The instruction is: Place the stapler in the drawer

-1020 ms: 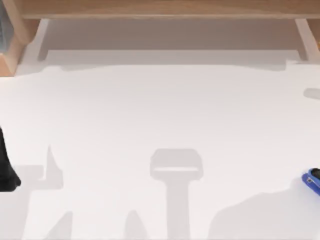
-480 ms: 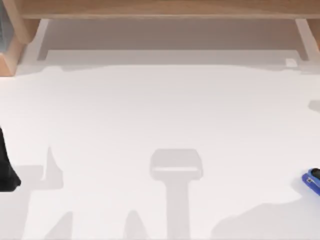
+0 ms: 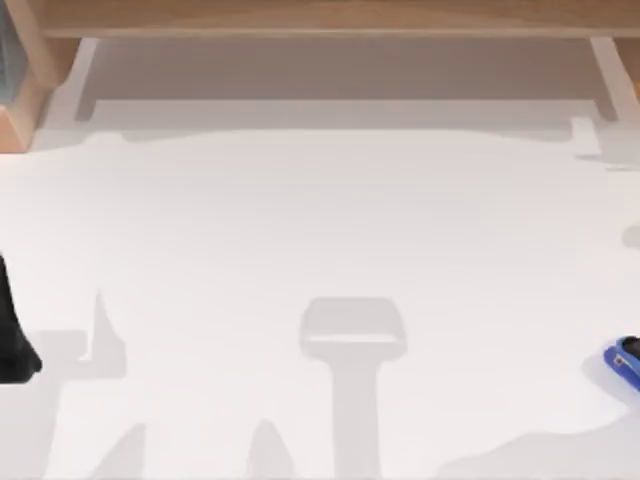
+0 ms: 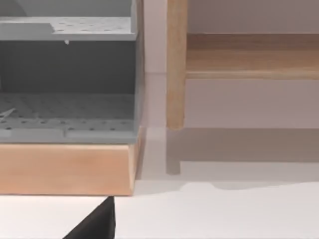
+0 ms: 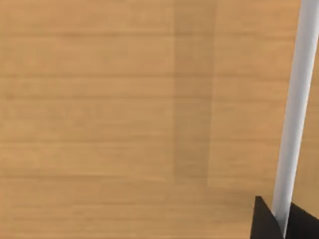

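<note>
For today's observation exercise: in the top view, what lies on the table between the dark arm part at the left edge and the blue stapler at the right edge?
Nothing solid. In the top view the white table between the left arm and the stapler holds grey shadows and no object.

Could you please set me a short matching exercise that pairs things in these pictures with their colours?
Things:
1. stapler
2. table
3. shelf unit
4. bar

Colours:
A. grey
B. blue
C. white, seen against a wooden panel
D. white, with shadows across it

Pairs: 1-B, 2-D, 3-A, 4-C
</note>
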You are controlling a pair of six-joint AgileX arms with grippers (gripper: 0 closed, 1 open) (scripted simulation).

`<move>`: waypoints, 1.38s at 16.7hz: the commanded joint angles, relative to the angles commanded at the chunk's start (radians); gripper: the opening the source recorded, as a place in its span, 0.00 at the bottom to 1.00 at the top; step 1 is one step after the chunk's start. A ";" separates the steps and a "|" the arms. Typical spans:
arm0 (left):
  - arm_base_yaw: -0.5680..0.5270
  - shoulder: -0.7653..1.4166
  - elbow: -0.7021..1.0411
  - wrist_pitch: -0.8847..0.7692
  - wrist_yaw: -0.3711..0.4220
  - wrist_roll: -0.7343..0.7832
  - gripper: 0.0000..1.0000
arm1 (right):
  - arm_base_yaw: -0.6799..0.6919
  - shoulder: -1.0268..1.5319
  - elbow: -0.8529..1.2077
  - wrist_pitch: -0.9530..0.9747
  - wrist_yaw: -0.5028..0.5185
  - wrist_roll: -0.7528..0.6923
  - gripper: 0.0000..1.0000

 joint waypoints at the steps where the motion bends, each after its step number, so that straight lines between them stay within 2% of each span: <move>1: 0.000 0.000 0.000 0.000 0.000 0.000 1.00 | -0.002 -0.002 -0.003 0.003 -0.001 -0.001 0.00; 9: 0.000 0.000 0.000 0.000 0.000 0.000 1.00 | -0.083 -0.094 -0.232 0.135 -0.084 0.000 0.00; 15: 0.000 0.000 0.000 0.000 0.000 0.000 1.00 | -0.088 -0.099 -0.243 0.147 -0.091 0.001 0.00; 23: 0.000 0.000 0.000 0.000 0.000 0.000 1.00 | -0.192 -0.160 -0.438 0.267 -0.194 0.001 0.00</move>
